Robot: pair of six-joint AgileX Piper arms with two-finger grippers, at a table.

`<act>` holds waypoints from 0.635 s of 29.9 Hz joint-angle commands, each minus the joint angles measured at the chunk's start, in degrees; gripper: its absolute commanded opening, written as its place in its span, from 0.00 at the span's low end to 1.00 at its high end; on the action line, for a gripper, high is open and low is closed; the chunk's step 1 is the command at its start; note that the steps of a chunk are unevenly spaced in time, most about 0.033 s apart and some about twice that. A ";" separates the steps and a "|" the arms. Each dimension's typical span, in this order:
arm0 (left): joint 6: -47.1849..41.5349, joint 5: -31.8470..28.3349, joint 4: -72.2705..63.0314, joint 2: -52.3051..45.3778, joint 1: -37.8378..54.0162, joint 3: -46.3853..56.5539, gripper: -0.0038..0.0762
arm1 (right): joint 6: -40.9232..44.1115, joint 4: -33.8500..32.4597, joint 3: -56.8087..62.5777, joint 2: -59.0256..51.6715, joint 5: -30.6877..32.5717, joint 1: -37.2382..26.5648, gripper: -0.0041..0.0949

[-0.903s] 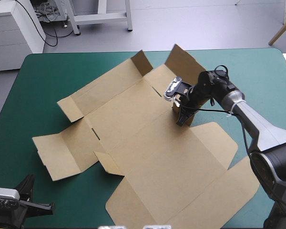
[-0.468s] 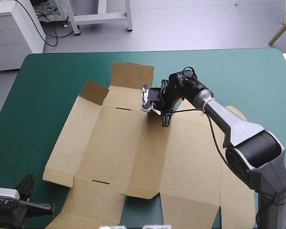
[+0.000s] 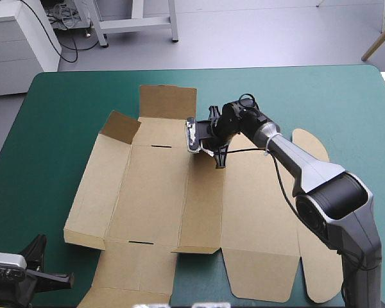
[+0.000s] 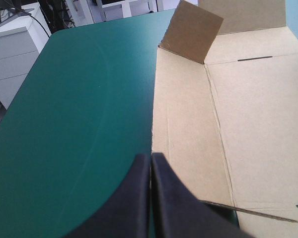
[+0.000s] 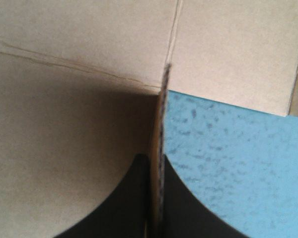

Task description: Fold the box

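Observation:
The brown box lies as a cut flat sheet across the middle of the table. One small corner flap stands raised at its far left, and a wider flap stands raised at the far edge. My right gripper is over the sheet's far middle, shut on an upright flap edge. In the right wrist view that edge runs edge-on between my right gripper's fingers. My left gripper rests shut at the table's near left corner, off the box. In its own view my left gripper points at the box's left edge.
Teal-green cover shows left of the box and along the far edge. The sheet's near flaps reach toward the table's near edge. A white drawer cabinet stands beyond the far left corner.
My right gripper has pulled the box's far flap to the left, turning the whole sheet until its sides run square with the table. The left gripper has stayed put.

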 commanded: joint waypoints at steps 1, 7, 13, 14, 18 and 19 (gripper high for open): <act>-0.54 -4.27 -0.14 -0.73 -0.07 -1.09 0.04 | -3.69 1.51 -1.91 -3.38 -4.85 0.22 0.02; -0.54 -4.27 -0.04 -0.73 -0.07 -1.09 0.04 | -6.38 3.69 -1.91 -3.38 -7.16 0.22 0.08; -0.54 -4.27 -0.04 -0.73 -0.07 -1.09 0.04 | -6.38 8.15 -1.91 -3.38 -7.26 0.22 0.54; -0.54 -4.27 -0.04 -0.73 -0.07 -1.09 0.04 | -6.38 8.25 -1.91 -3.38 -7.43 0.22 0.62; -0.54 -4.27 -0.04 -0.73 -0.07 -1.09 0.04 | -1.13 8.25 -1.91 -4.16 -8.06 0.22 0.83; -0.54 -4.27 -0.04 -0.73 -0.07 -1.09 0.04 | 1.36 8.25 -1.91 -4.90 -8.34 0.22 0.83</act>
